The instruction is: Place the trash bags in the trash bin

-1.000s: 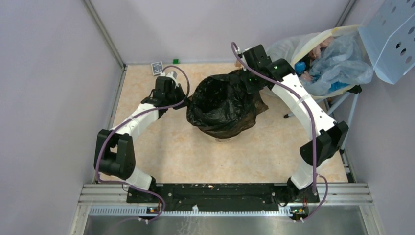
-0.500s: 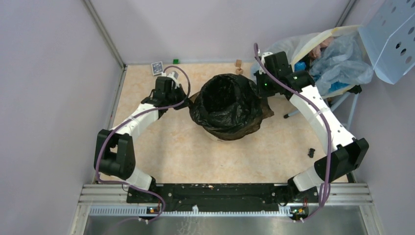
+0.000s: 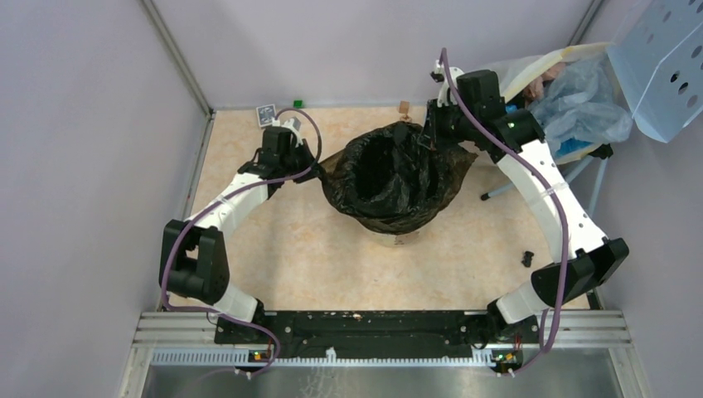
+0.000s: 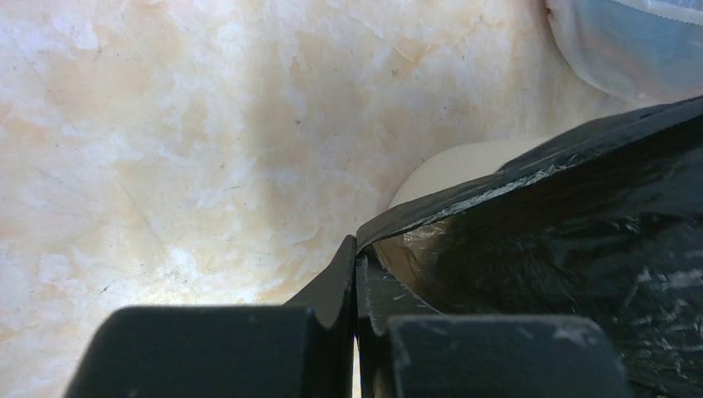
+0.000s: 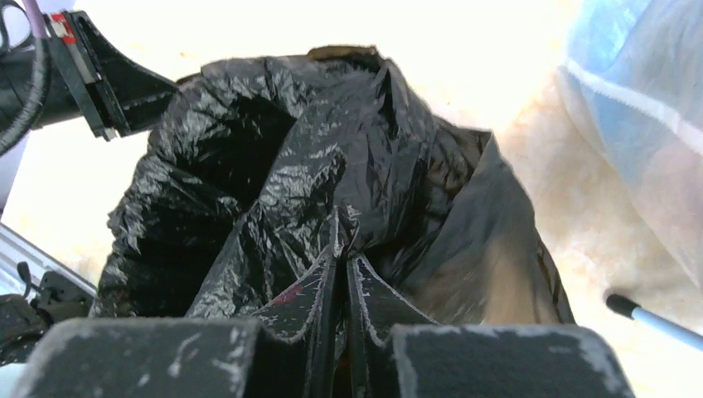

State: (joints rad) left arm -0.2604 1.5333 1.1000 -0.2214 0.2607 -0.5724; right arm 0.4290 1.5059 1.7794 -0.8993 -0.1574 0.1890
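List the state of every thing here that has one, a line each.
trash bag, mouth open, stretched over the bin
trash bin, upright, mostly covered
left gripper, shut on the trash bag's edge
right gripper, shut on the trash bag
translucent sack, open, full

No legible text, label, brand or number in any view. Small dark card (image 3: 265,114) at far edge of table (image 3: 290,249): markings too small to read.

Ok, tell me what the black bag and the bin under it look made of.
Trash bag: thin black plastic film with a glossy finish. It crinkles into sharp wrinkles with bright glints. Bin: a smooth, matte cream body, probably hard plastic, though only a small patch shows below the film.
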